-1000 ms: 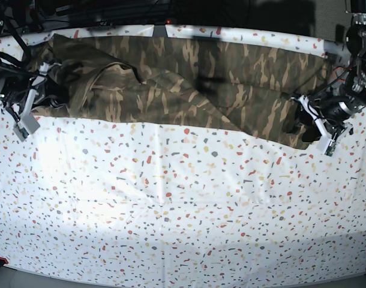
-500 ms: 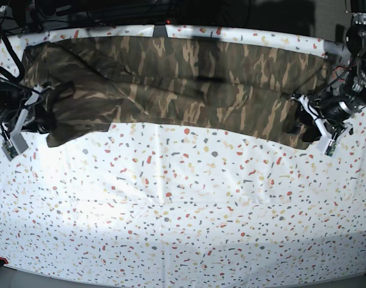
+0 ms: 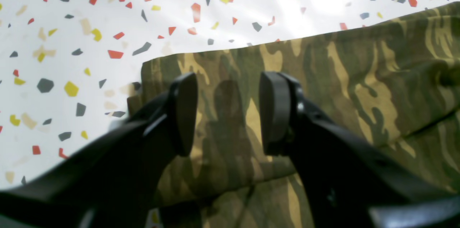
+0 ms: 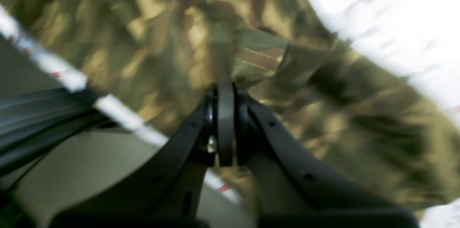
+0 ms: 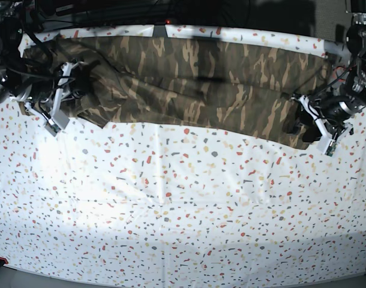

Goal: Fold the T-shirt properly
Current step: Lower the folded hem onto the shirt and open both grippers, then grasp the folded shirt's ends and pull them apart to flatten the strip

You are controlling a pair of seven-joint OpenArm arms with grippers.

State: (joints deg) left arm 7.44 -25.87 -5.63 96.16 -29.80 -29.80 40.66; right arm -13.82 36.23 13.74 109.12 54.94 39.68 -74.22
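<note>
One T-shirt (image 5: 189, 78), lengthwise left-to-right

Right wrist view motion-blurred; base view fisheye-warped, glare patch at left.

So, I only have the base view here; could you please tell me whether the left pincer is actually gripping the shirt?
Observer: No. The left pincer is open, its pads apart over the T-shirt near its corner.
Operator: Thank you. And the right one?
Observer: The right pincer is shut, pads pressed together; that view is too blurred to show whether cloth is pinched.
Operator: Is anything under the shirt at the left arm?
Observer: Only the speckled white cloth, right beside the shirt's edge.
</note>
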